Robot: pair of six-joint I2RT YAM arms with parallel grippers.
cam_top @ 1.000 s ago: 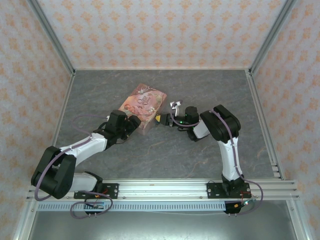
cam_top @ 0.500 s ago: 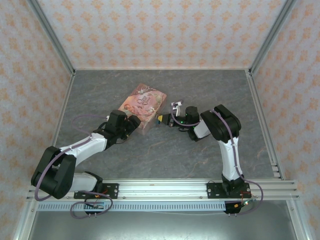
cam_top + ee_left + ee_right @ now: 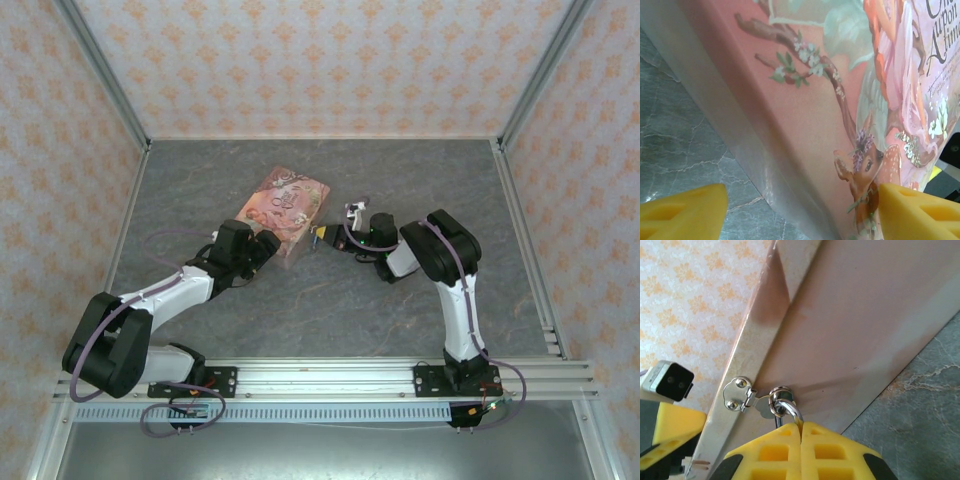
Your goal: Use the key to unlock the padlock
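The padlock's thin metal shackle point(image 3: 790, 407) runs through the ring of the hasp point(image 3: 740, 394) on the side of the pink illustrated tin point(image 3: 285, 205). My right gripper point(image 3: 801, 432) is shut on the padlock just below the ring, and the blue-teal body shows below its fingertips from above. From above, the right gripper point(image 3: 321, 236) sits against the tin's right side. My left gripper point(image 3: 802, 210) is open and straddles the tin's near corner point(image 3: 805, 125), with one finger point(image 3: 920, 210) over the lid and the other point(image 3: 685, 210) over the table. The key is out of view.
The grey marbled table point(image 3: 330, 300) is walled by patterned panels point(image 3: 320, 60) on three sides. In the right wrist view a yellow finger of the left gripper point(image 3: 675, 425) and a small grey camera block point(image 3: 667, 381) sit close beside the hasp.
The right gripper has edged slightly toward the far side along the tin's side, and has shut at the hasp. The left arm has not moved; the tin has shifted slightly to the left.
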